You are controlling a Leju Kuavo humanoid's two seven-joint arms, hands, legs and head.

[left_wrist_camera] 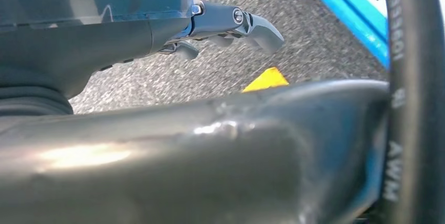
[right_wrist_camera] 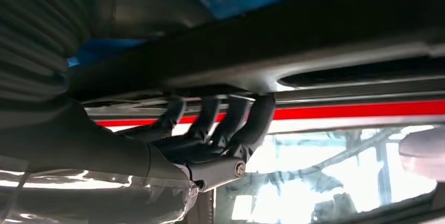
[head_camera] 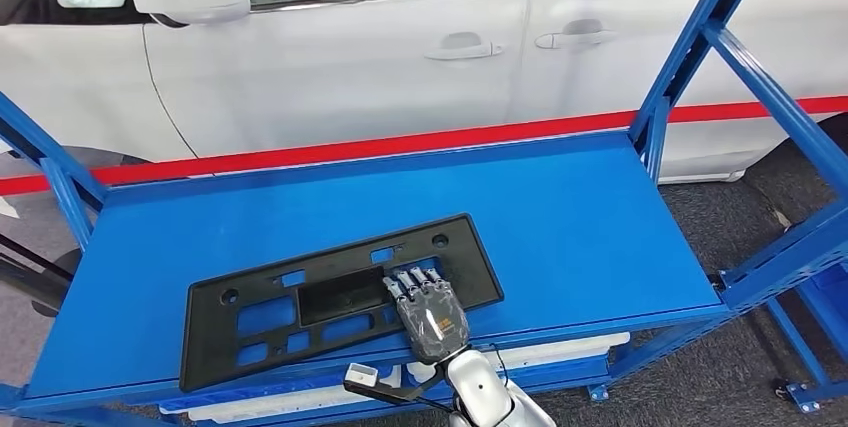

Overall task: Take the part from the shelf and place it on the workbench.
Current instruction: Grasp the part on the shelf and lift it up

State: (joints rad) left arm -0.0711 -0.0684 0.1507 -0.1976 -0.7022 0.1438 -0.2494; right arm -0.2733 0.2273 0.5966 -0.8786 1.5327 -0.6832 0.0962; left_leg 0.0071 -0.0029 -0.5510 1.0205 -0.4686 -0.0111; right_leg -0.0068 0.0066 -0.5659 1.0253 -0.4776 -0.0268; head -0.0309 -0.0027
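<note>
The blue shelf point(head_camera: 590, 217) runs across the head view, its front edge nearest the robot and its back edge against a red stripe point(head_camera: 400, 144) on a white car point(head_camera: 350, 67). Blue uprights rise at the left end and at the right back corner, with a slanted brace beyond the right end. The black part point(head_camera: 300, 302), a flat rectangular panel with cut-outs, lies tilted on the front left half of the shelf, its near long edge at the front edge. The right hand point(head_camera: 428, 312) grasps the part at its front right portion, fingers point(right_wrist_camera: 246, 124) curled over the panel. Right of the part the shelf surface is bare blue up to the right end. Grey carpet point(head_camera: 720, 217) shows past that end. The left hand point(left_wrist_camera: 231, 24) hangs over grey floor, fingers loose, holding nothing.
</note>
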